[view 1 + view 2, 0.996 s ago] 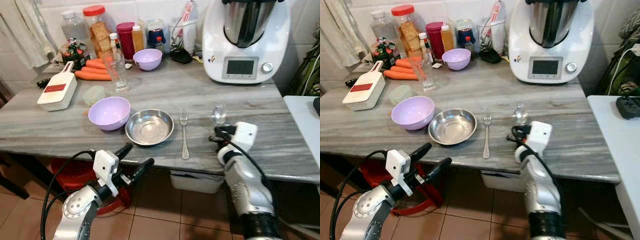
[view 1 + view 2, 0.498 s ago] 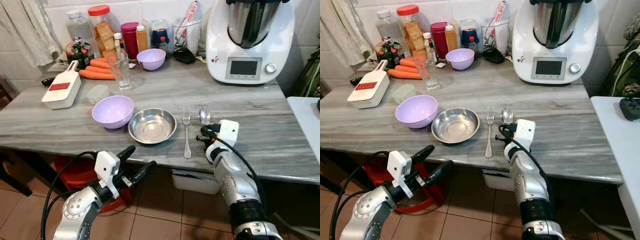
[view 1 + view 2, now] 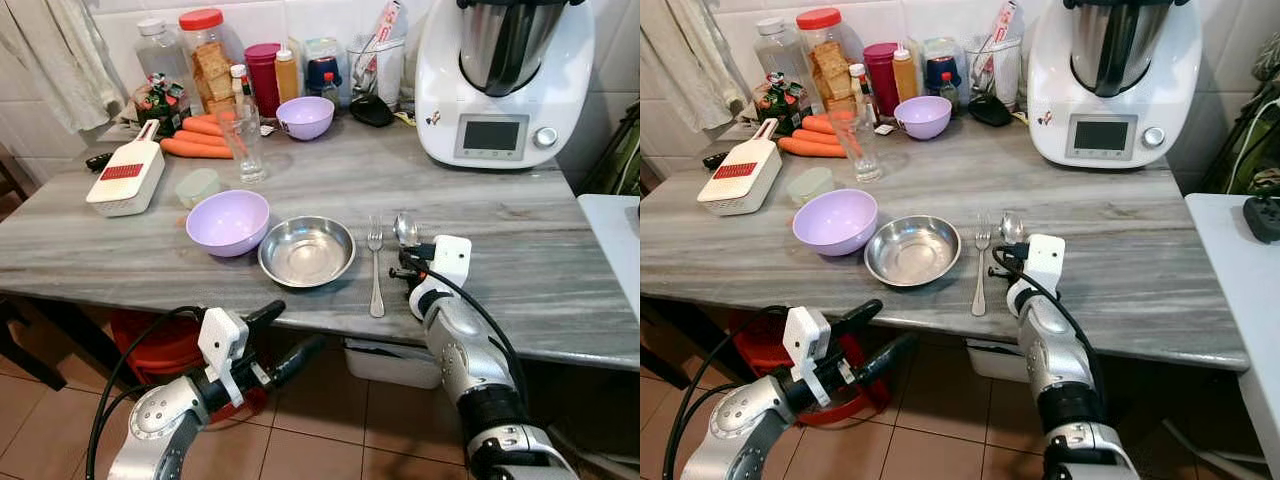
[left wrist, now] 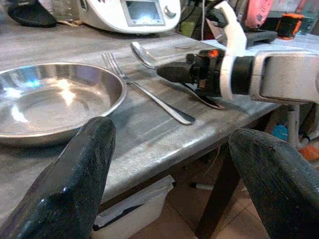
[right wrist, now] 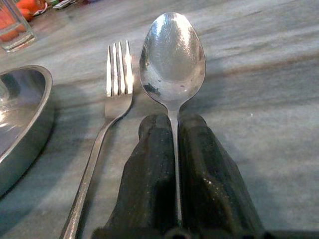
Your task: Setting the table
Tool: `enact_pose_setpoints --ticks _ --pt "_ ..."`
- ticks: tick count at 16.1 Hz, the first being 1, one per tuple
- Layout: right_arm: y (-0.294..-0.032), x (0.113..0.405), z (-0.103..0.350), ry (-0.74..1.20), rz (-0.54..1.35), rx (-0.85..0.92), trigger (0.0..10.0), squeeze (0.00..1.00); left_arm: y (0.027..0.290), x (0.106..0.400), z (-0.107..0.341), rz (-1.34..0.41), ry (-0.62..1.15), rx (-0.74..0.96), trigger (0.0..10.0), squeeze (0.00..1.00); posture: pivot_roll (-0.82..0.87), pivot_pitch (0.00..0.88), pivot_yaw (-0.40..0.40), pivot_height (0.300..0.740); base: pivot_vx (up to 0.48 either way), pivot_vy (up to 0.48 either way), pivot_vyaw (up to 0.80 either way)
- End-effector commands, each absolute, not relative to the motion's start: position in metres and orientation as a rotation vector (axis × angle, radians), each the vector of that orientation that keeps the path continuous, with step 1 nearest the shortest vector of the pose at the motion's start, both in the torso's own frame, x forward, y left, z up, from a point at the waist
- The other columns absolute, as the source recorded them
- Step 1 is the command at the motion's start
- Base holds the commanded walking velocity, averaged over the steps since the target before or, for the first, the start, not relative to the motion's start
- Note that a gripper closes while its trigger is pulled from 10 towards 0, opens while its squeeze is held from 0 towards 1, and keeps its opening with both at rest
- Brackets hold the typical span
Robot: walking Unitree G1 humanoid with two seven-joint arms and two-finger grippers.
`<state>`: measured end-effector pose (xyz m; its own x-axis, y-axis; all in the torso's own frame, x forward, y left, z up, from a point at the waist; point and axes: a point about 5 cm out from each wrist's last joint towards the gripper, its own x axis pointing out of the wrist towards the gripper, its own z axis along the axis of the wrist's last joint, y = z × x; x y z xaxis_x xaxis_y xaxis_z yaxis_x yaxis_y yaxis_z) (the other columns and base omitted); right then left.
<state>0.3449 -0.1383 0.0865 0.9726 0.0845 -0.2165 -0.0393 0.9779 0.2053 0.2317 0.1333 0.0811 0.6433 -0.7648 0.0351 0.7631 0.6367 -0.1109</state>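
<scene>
- The right hand (image 5: 174, 164) has its fingers pressed together on the handle of a spoon (image 5: 172, 62), whose bowl points away from the robot just above or on the grey worktop (image 3: 560, 270); contact cannot be told.
- The spoon lies just beside the fork (image 3: 375, 265), at the fork's 3 o'clock. The steel bowl (image 3: 306, 251) sits at the fork's 9 o'clock, and the lilac bowl (image 3: 228, 221) is beyond that.
- Risk: the spoon is pinched edge-on by a thin handle, so it could twist or drop with a clatter if let go while tilted. Drifting toward 9 o'clock would knock the fork askew.
- The left hand (image 3: 285, 335) is just in front of the worktop's near edge, a little above its height, with its fingers apart, holding nothing.
- Farther back, at 12 o'clock, stand a white kitchen machine (image 3: 500, 80), a drinking glass (image 3: 243, 142), carrots (image 3: 195, 148) and jars (image 3: 205, 50), all well apart from the place setting.
</scene>
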Motion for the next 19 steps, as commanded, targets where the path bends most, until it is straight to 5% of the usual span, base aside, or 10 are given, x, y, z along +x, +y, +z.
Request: enact_pose_setpoints --ticks 1,2,3,4,14,19 --pt "-0.134 0.348 0.090 0.219 0.083 0.196 10.0 0.00 0.135 0.230 0.083 -0.899 0.019 -0.096 10.0 0.00 -0.07 0.030 0.106 0.740 0.000 0.000 0.00" --pt "-0.135 0.348 0.089 0.220 0.083 0.196 10.0 0.00 0.135 0.230 0.083 -0.902 0.020 -0.095 10.0 0.00 -0.07 0.030 0.106 0.740 0.000 0.000 0.00" --pt "-0.135 0.349 0.089 0.221 0.082 0.195 10.0 0.31 0.135 0.229 0.083 -0.907 0.026 -0.097 10.0 0.00 -0.07 0.029 0.106 0.740 0.000 0.000 0.00" --pt "-0.135 0.349 0.088 0.224 0.082 0.194 10.0 0.97 0.134 0.229 0.083 -0.910 0.028 -0.097 10.0 0.00 -0.07 0.028 0.106 0.740 0.000 0.000 0.00" --pt "-0.138 0.348 0.087 0.220 0.087 0.189 10.0 1.00 0.138 0.231 0.070 -0.908 0.050 -0.104 10.0 0.00 -0.07 0.020 0.098 0.740 0.000 0.000 0.00" --pt "-0.137 0.342 0.131 -0.015 0.120 0.181 10.0 1.00 0.137 0.232 0.068 -0.926 0.046 -0.108 10.0 0.00 -0.08 0.012 0.101 0.740 0.000 0.000 0.00"
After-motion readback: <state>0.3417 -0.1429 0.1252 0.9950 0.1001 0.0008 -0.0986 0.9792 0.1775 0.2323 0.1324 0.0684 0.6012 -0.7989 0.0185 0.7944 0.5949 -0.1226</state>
